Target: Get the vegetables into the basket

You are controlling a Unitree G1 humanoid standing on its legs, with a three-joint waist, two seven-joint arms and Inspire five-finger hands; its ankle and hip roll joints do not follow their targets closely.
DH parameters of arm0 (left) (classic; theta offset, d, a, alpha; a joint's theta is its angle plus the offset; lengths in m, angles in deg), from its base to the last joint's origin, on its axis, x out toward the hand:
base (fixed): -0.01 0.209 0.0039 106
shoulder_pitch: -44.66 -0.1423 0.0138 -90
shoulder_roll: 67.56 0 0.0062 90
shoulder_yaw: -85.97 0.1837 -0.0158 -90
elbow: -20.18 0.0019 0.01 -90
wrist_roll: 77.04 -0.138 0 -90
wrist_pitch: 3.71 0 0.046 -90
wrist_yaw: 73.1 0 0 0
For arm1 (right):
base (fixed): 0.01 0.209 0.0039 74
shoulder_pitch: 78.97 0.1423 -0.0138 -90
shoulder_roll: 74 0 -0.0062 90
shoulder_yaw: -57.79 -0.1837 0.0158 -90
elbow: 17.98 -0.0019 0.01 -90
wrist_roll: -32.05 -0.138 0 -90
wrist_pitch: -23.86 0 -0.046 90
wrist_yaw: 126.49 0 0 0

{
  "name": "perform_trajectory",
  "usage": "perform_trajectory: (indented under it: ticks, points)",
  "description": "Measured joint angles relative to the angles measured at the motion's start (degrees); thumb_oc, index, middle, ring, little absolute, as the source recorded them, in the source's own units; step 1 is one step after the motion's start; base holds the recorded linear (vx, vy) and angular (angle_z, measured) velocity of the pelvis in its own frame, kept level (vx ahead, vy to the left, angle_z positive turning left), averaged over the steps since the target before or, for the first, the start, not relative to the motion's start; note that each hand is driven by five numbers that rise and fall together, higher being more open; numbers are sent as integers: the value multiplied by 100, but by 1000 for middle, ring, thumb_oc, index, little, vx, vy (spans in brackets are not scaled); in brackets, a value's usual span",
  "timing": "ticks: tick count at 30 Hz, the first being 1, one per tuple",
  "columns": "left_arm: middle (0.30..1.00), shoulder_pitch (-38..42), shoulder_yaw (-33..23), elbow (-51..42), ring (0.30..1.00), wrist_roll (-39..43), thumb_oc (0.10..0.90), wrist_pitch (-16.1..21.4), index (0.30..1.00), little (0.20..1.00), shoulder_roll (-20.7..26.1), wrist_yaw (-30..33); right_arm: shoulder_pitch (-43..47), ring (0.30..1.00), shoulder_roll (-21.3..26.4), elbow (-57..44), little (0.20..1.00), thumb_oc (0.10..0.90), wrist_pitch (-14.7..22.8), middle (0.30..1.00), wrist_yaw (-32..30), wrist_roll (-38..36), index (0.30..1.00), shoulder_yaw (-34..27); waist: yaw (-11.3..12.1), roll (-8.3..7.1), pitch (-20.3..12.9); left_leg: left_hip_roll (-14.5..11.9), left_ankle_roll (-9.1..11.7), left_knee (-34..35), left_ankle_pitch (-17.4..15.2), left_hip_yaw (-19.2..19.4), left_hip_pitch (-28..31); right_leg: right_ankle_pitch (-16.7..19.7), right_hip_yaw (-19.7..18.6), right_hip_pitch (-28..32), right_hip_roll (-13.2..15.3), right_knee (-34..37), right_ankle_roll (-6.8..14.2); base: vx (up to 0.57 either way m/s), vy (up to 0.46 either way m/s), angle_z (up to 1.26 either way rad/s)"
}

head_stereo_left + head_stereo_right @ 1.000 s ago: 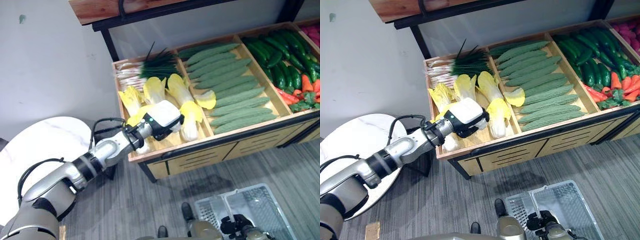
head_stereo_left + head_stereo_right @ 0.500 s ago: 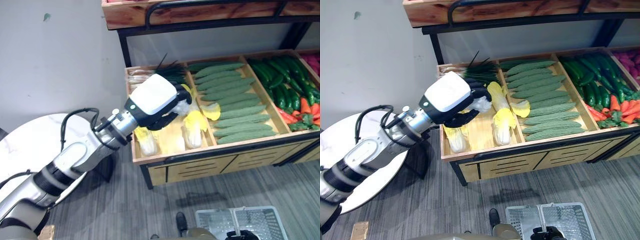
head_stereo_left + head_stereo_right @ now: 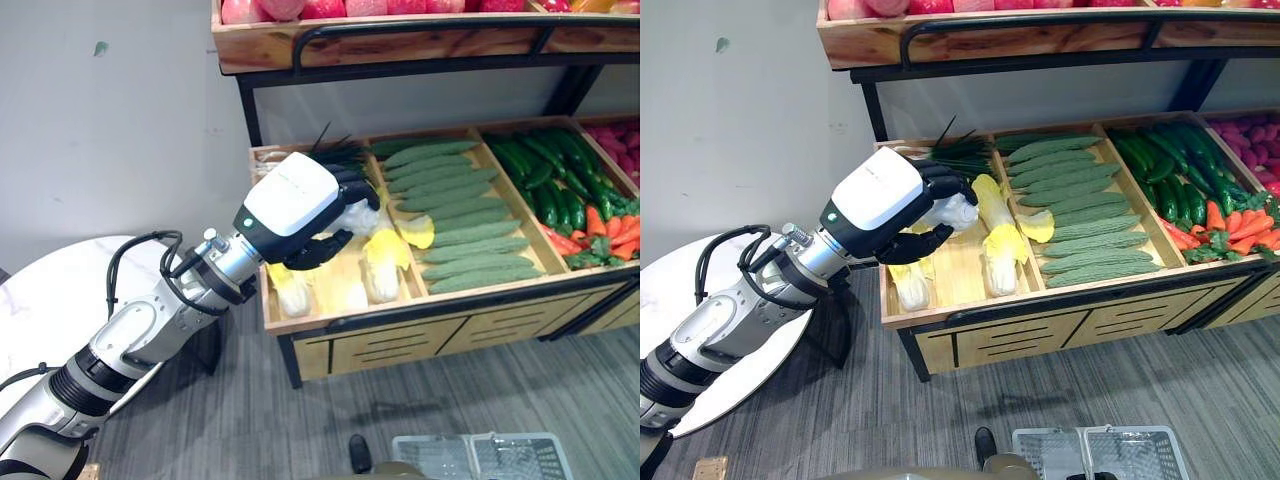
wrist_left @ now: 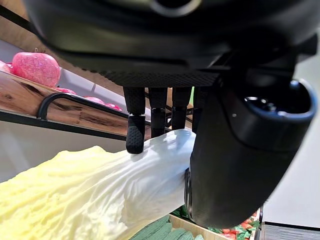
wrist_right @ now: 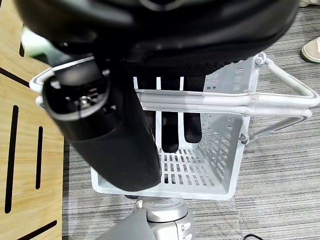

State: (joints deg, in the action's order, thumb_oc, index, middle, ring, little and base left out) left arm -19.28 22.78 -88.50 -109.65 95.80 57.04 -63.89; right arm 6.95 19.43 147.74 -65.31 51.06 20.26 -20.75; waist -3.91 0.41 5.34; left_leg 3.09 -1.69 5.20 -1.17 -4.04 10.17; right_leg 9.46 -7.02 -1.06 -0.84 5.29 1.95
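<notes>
**Wooden produce stand, floor and side table**

The wooden stand (image 3: 400,325) has a lower tier split into compartments. At its left end lie yellow cabbages (image 3: 382,262), with green onions (image 3: 958,155) along the back edge. The next compartment holds bitter gourds (image 3: 460,215), then cucumbers (image 3: 550,180), with carrots (image 3: 615,220) in front of them. Apples (image 3: 300,8) line the upper shelf. A grey basket (image 3: 1095,452) stands on the striped floor (image 3: 1200,380); a white round table (image 3: 45,300) sits left.

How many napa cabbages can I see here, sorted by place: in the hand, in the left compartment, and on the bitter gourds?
Held in the left hand: 1 napa cabbage
Lying in the left compartment: 3 napa cabbages
Lying on the bitter gourds: 1 small napa cabbage
Total: 5 visible; the hand may hide more.
</notes>
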Motion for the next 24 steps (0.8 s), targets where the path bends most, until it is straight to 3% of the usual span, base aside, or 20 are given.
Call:
perform_trajectory:
  ticks: [16,20,24]
  points:
    - [300,-1,0,0,300,13,400,-3,300,300,-14,-1,-82,300,-46,-57,300,400,-13,300,-14,-59,300,-197,-7,-39,-2,63,-87,-16,-39,207,6,35,-200,-67,26,0,51,4,32,-6]
    - [300,-1,1,-1,300,194,400,-11,300,300,-16,-1,-44,300,-43,-81,300,400,-10,300,-24,-54,300,-194,-12,-41,-1,98,-102,-16,-52,350,55,48,-366,-78,11,0,108,1,32,-20]
    - [300,0,0,-96,300,219,400,-34,300,300,3,-1,13,300,-49,-177,300,400,28,300,-52,-54,300,-194,-17,-79,30,161,-142,-18,-73,766,13,79,-760,-248,-10,0,159,-32,48,-50]
